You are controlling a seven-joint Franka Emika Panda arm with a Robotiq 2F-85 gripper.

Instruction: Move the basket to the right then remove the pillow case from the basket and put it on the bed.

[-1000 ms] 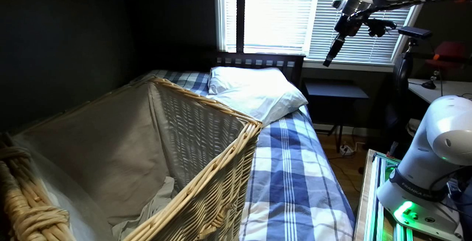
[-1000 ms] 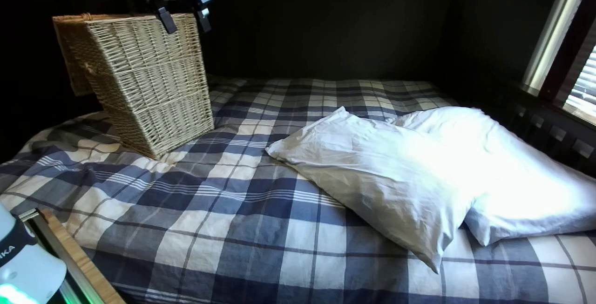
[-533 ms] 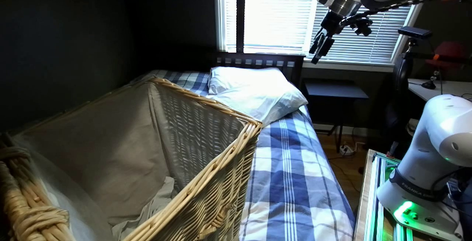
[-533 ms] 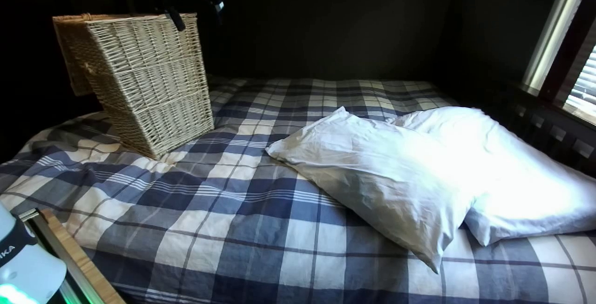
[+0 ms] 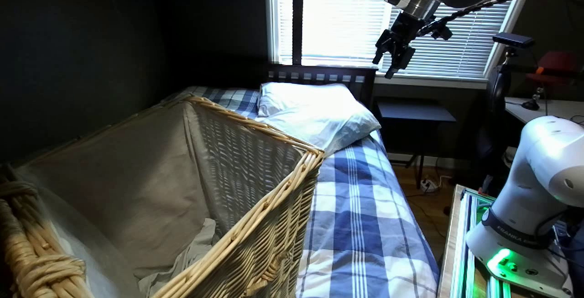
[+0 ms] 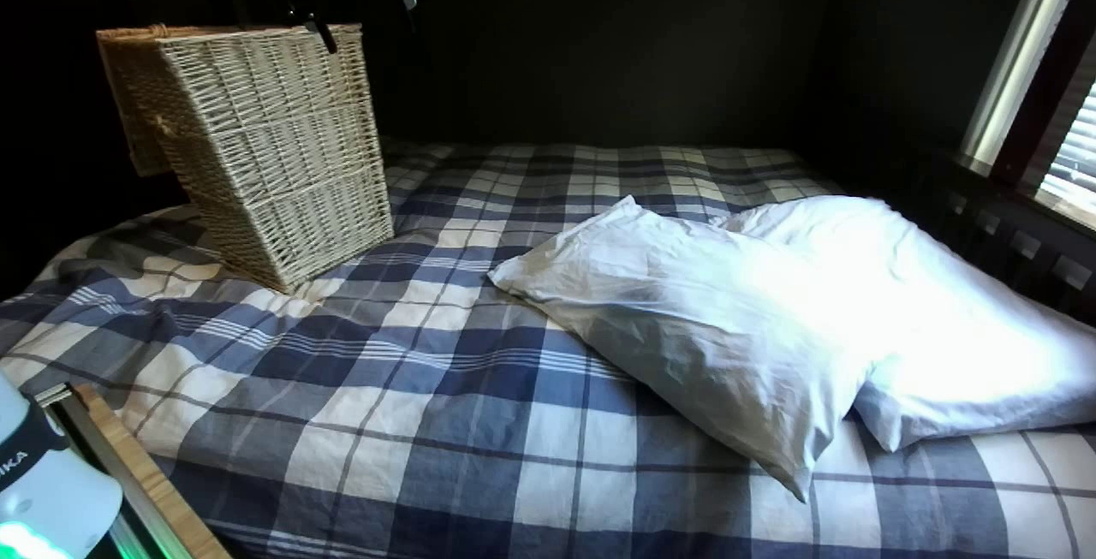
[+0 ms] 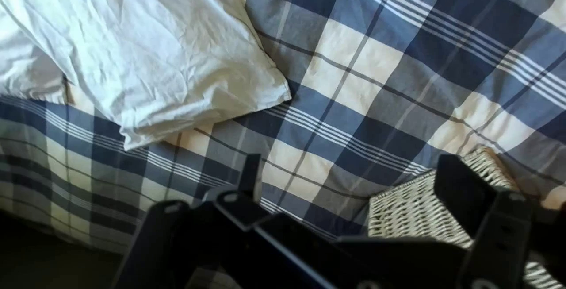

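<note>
The task looks to be at or near its start. The large rectangular tan wicker basket [image 5: 283, 225], with its thick braided rim, stands on the long plaid-sheeted bed [image 6: 479, 456], blue, navy and white, well apart from two plump white fabric pillows [image 6: 676, 311]. Whether its shift to the right is already made cannot be read for certain from these views; since nothing grips it, and a broad stretch of sheet lies between it and the pillows, I judge that move is yet to come. Low inside the basket, partly hidden by its rim, lies a crumpled pale grey cloth [image 5: 189, 254], most likely the pillow case, so lifting it out and laying it on the bed both remain. The black two-fingered gripper [image 7: 349, 166] hangs higher than the basket and off to its pillow side, over the sheet. Its slim dark fingers [image 7: 462, 194] are spread wide, with the sheet well below and a corner of the basket showing between the tips, and hold nothing. One finger crosses in front of the basket in the wrist view, but the gap between the gripper [image 5: 383, 68] and the basket in an exterior view suggests overlapping sight lines rather than contact, so the fingers seem to touch nothing.
</note>
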